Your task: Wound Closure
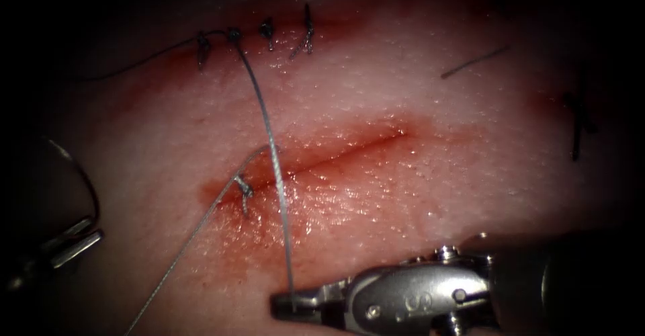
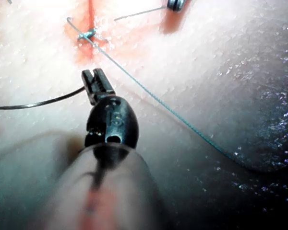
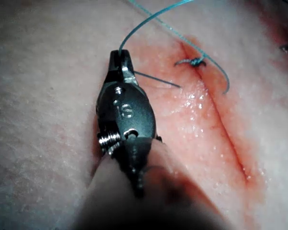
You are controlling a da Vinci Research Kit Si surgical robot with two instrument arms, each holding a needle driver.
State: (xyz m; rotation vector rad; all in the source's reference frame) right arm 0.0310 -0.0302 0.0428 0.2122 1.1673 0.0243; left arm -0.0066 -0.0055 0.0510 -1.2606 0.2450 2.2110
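Meanwhile right end effector [image 1: 285,304] pinches thread [image 1: 269,134]; left end effector [image 1: 67,240] pinches needle [image 1: 84,181].

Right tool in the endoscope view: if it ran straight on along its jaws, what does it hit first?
The right tool, shut on the thread, points left. Likely first: the other strand over bare tissue; depth is unclear.
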